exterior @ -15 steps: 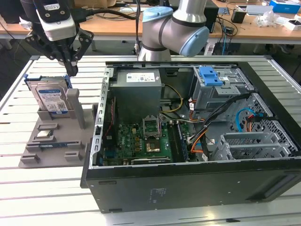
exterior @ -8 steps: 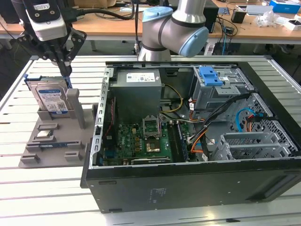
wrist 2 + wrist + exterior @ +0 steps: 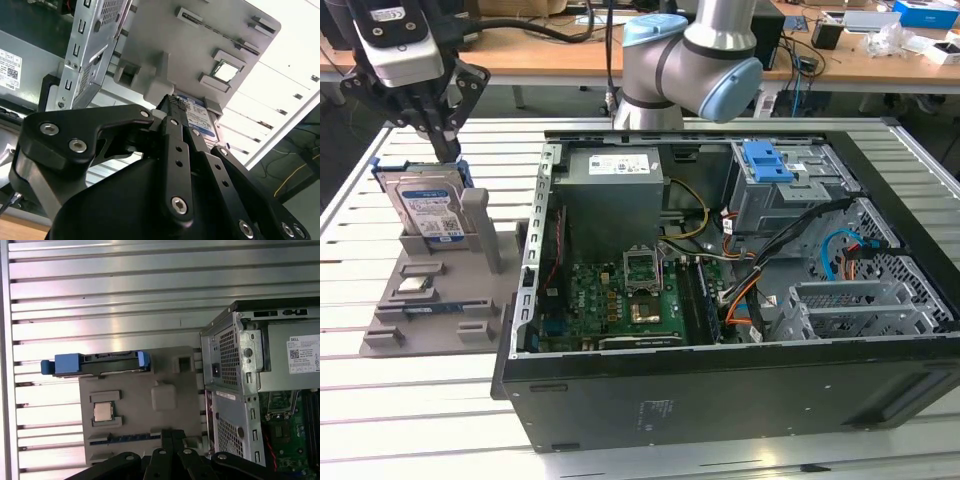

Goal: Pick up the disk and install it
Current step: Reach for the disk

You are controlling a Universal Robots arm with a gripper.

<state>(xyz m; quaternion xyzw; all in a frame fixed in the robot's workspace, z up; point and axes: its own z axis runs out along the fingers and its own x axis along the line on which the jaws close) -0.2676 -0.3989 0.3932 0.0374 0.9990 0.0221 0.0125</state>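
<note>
Exterior view: I see the disk (image 3: 428,208) on edge in its grey holder (image 3: 445,300) on the worktop (image 3: 410,420), at 6 o'clock just under the fingers (image 3: 445,135), which are pinched narrow and empty. Second wrist view: its label (image 3: 202,120) sits beyond the fingertips (image 3: 175,103). First wrist view: its thin edge (image 3: 95,363) is apart from them.

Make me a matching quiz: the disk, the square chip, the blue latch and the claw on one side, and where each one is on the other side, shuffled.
Things:
1. disk
2. square chip
3. blue latch
4. claw

Places:
A. on top of the grey drive cage
B. standing on edge in the grey holder
C. right at the disk's top edge
D. lying flat in the grey holder

Pairs: 1-B, 2-D, 3-A, 4-C
</note>
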